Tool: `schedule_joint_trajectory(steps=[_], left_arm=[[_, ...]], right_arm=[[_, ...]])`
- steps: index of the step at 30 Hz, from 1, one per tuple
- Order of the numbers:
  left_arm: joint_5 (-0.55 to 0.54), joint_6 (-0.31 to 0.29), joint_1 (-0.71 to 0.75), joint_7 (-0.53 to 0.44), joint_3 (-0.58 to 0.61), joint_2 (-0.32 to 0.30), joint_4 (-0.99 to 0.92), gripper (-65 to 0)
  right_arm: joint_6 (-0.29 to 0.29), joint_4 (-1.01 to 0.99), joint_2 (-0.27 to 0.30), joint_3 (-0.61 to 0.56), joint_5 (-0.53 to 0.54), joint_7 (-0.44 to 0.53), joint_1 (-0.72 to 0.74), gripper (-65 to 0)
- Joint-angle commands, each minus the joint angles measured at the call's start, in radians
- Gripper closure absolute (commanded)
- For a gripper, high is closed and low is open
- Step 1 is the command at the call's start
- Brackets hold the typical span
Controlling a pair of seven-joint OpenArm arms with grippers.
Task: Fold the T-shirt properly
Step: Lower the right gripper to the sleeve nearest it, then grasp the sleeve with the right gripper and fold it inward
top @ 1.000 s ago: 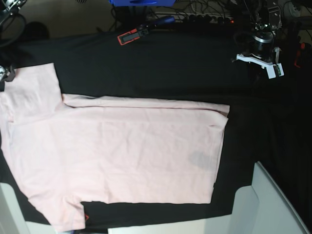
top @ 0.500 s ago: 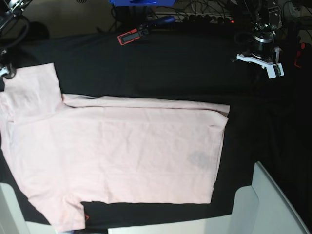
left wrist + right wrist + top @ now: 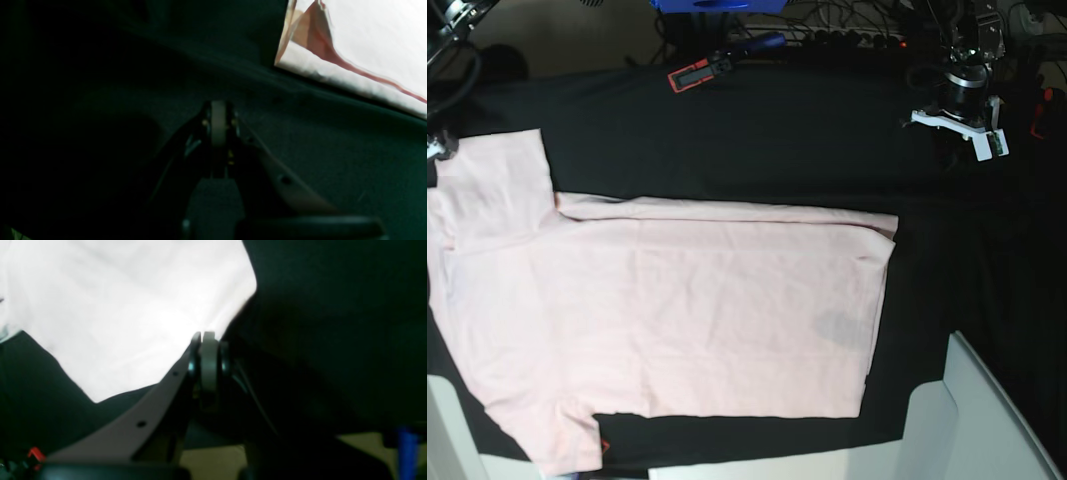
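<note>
Right gripper (image 3: 208, 340) jaws closed at T-shirt (image 3: 667, 310) sleeve edge; left gripper (image 3: 218, 110) jaws closed, empty.

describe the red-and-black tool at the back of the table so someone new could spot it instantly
Start from the black table cloth with the pink T-shirt spread on it. Beyond the shirt's far edge, near the cloth's back edge, lies a small clamp-like tool. It is the only red-framed item there, its dark blue handle pointing toward the cables.

Pale pink T-shirt (image 3: 667, 310) lies flat on the black tabletop (image 3: 757, 140), plain side up w/ light creases, far long edge folded over in a narrow strip, one short sleeve spread at the far left corner, another at the near left edge.
</note>
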Motion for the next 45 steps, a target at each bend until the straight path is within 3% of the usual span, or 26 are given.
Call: schedule_joint_trajectory(steps=[1,9,18,21,23,30,38,45], left_arm=[[-0.008,-0.002,0.004,-0.028,0.000,-0.009,0.015,0.0],[-0.008,-0.002,0.016,-0.028,0.000,-0.009,0.015,0.0],[-0.008,-0.002,0.018,-0.028,0.000,-0.009,0.015,0.0],[-0.008,-0.002,0.018,-0.028,0.000,-0.009,0.015,0.0],[-0.008,-0.002,0.018,-0.028,0.000,-0.009,0.015,0.0],[-0.008,-0.002,0.018,-0.028,0.000,-0.009,0.015,0.0],[-0.008,-0.002,0.032,-0.028,-0.006,-0.009,0.015,0.0],[-0.008,-0.002,0.036,-0.028,-0.008,-0.009,0.015,0.0]], right_arm=[[0.007,0.038,0.017,-0.016,0.015,-0.005,0.027,-0.1],[0.007,0.104,-0.028,-0.027,0.012,-0.152,0.144,-0.1],[0.007,0.099,-0.043,-0.145,0.009,-0.164,0.261,-0.1],[-0.075,0.098,-0.045,-0.154,0.015,-0.155,0.291,-0.1],[-0.091,0.098,-0.045,-0.154,0.015,-0.153,0.313,-0.1],[-0.095,0.004,-0.035,-0.157,0.009,-0.124,0.413,-0.1],[-0.095,-0.186,-0.005,-0.163,0.007,0.006,0.506,-0.1],[-0.095,-0.317,0.018,-0.292,0.009,0.120,0.580,-0.1]])
